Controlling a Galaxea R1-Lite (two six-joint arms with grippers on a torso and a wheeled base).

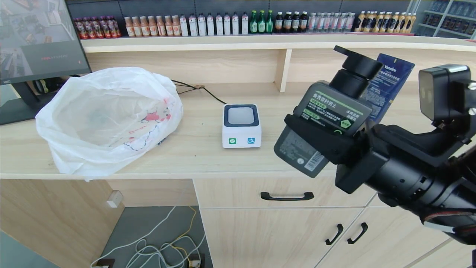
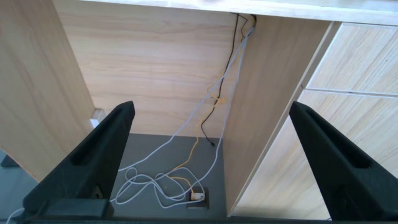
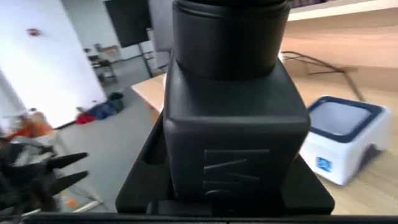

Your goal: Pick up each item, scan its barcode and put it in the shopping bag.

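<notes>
Light wood worktop (image 1: 193, 149) runs under and beyond my right claw (image 1: 316, 136). Dark monitor (image 1: 37, 37) is far left of that claw, at the back corner. White plastic shopping bag (image 1: 108, 119) sits open-mouthed on the worktop, well left of the right claw and just in front of the monitor.

Right claw is clamped across the body of a dark grey pump bottle (image 1: 327, 119), which is off the worktop and tilted, black pump head up and away. Its barcode end points down toward the front edge. Blue pack (image 1: 390, 82) is behind the bottle, beyond the claw; probably a flat carded item, base hidden, can't tell what it rests on.

White scanner (image 1: 241, 125) with a grey window on top stands on the worktop between bag and right claw, nearer the claw, apart from the bottle.

Left claw (image 2: 214, 168) hangs below the worktop with fingers spread wide, holding nothing. Loose cables (image 2: 168, 180) lie on the floor beneath it.
</notes>
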